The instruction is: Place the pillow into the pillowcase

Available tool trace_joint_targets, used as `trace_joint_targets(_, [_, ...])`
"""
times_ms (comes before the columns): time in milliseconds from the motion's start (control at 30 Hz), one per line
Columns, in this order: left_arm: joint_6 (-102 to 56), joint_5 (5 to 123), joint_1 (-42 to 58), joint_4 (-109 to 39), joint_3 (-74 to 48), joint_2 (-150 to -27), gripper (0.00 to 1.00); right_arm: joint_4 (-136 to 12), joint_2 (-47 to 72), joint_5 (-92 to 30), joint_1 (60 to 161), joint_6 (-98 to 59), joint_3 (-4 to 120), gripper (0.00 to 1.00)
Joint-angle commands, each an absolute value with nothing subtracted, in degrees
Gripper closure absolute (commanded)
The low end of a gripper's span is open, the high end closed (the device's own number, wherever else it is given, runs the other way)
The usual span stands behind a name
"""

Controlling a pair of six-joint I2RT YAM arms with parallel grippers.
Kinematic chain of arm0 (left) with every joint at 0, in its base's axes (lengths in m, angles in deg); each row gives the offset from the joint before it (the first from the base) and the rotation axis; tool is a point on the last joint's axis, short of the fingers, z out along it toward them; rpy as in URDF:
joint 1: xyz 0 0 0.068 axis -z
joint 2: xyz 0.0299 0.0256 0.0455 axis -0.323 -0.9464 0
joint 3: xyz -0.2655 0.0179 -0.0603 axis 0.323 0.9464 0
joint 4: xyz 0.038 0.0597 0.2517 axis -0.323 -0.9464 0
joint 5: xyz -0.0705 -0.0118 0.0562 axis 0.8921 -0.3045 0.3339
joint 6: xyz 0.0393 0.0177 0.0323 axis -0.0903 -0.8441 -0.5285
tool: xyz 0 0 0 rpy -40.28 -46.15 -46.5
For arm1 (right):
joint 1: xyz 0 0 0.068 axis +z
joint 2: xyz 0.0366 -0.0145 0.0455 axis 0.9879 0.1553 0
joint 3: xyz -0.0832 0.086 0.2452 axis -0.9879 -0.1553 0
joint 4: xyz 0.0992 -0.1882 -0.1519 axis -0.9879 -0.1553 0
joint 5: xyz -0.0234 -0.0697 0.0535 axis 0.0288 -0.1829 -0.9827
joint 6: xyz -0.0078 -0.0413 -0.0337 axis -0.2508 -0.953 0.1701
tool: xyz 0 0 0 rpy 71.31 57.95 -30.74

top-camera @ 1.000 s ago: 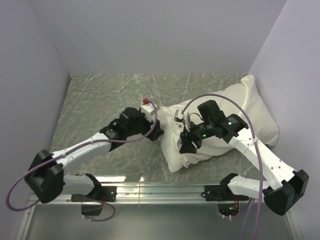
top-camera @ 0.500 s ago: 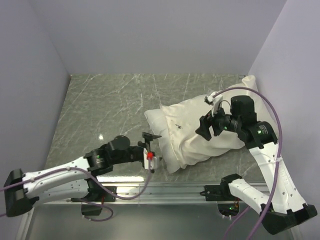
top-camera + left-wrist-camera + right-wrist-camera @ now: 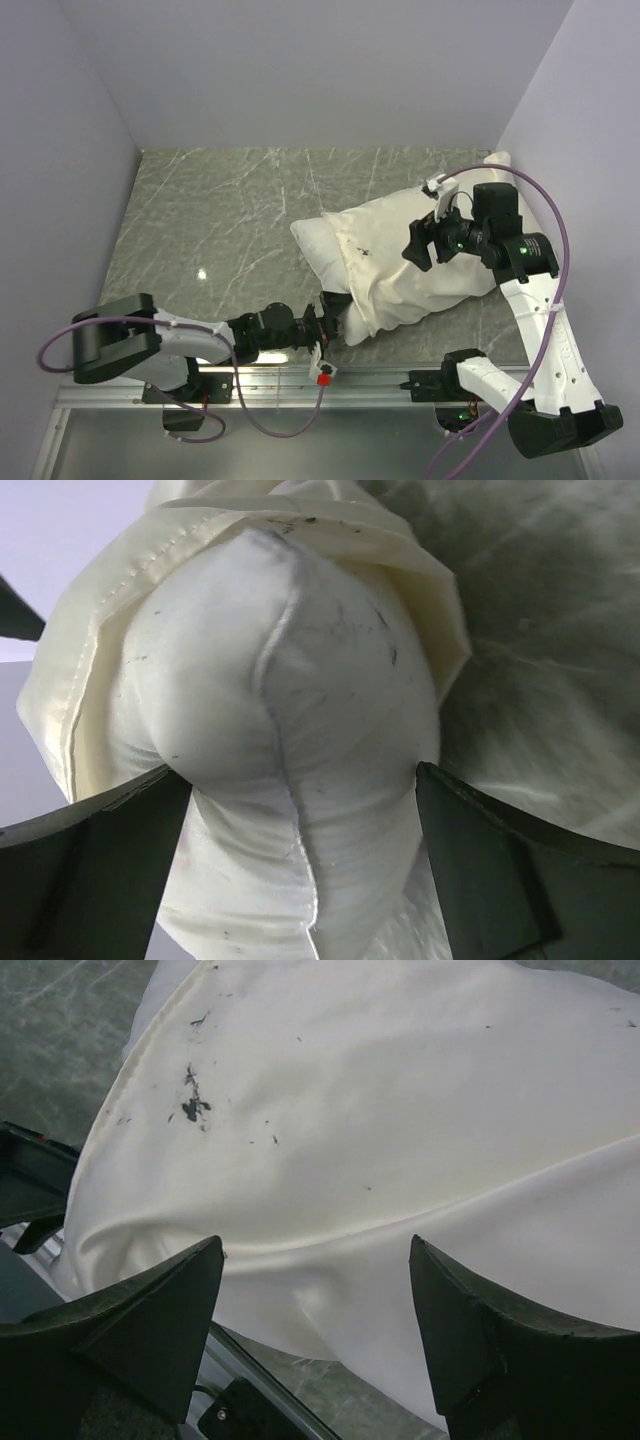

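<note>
Though most of the pillow (image 3: pixel 290 740) sits inside the pillowcase (image 3: pixel 440 270), one white corner bulges out of the case's open mouth. The bundle lies on the table (image 3: pixel 220 210), right of centre, slanting toward the far right corner. The left claw (image 3: pixel 330 322) is low at the bundle's near end, its fingers (image 3: pixel 90 870) spread wide on either side of the bulging corner. The right claw (image 3: pixel 420 245) hovers over the case's top, also spread, gripping nothing.
</note>
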State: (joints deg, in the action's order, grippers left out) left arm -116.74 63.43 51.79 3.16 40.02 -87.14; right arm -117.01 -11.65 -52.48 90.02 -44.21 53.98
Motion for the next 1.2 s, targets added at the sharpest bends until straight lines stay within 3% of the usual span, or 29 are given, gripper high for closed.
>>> trace_joint_targets(0, [-119.83,59.78,52.44,26.22,37.90,-93.96,0.01,-119.37,-12.26,-53.64,89.50,-47.31,54.61,0.18])
trace_joint_targets(33, [-116.86,57.25,52.44,27.19,35.45,-96.42,0.04,-119.99,-12.35,-53.46,89.68,-49.93,54.43,0.18])
trace_joint_targets(100, [-110.54,56.08,52.44,20.14,31.32,-95.40,0.22,-122.01,-12.87,-49.19,89.50,-54.24,54.70,0.17])
trace_joint_targets(133, [-101.10,53.47,51.57,13.04,24.69,-93.91,0.51,-121.84,-14.44,-46.89,89.50,-57.83,54.61,0.17])
trace_joint_targets(167, [-95.18,54.57,50.43,-2.96,20.70,-92.50,0.66,-122.01,-15.68,-45.21,88.98,-60.56,54.52,0.16])
trace_joint_targets(233, [-78.70,58.26,45.26,-14.76,9.75,-90.74,0.97,-120.88,-21.97,-39.87,88.98,-68.54,51.65,0.16])
trace_joint_targets(400, [-56.66,70.20,35.67,-33.57,-2.78,-94.05,1.00,-118.93,-35.35,-34.04,88.89,-75.45,42.40,0.16])
trace_joint_targets(567, [-28.62,82.60,23.88,-43.02,-16.94,-101.53,1.00,-118.43,-42.49,-34.57,88.98,-75.01,36.78,0.13])
trace_joint_targets(700, [-20.34,90.08,22.11,-42.41,-20.02,-103.03,1.00,-106.58,-41.02,-29.75,88.98,-70.37,24.33,0.04])
trace_joint_targets(867, [-14.88,94.91,21.32,-42.41,-20.29,-102.60,1.00,-82.15,-34.42,-25.16,88.98,-67.72,18.05,0.01])
trace_joint_targets(933, [-10.16,100.42,20.45,-40.92,-18.64,-101.72,0.99,-75.81,-29.68,-24.98,88.98,-66.49,18.31,0.05])
trace_joint_targets(967, [-7.95,102.72,20.27,-38.56,-17.84,-101.37,1.00,-70.74,-27.84,-25.07,89.06,-65.87,19.35,0.12])
trace_joint_targets(1067, [2.84,109.31,20.27,-31.62,-12.57,-97.68,0.99,-66.99,-19.05,-26.46,90.03,-60.61,29.00,0.26])
trace_joint_targets(1167, [18.48,114.59,20.09,-19.76,-7.73,-95.39,1.00,-67.96,-10.96,-30.60,91.69,-55.50,41.66,0.30])
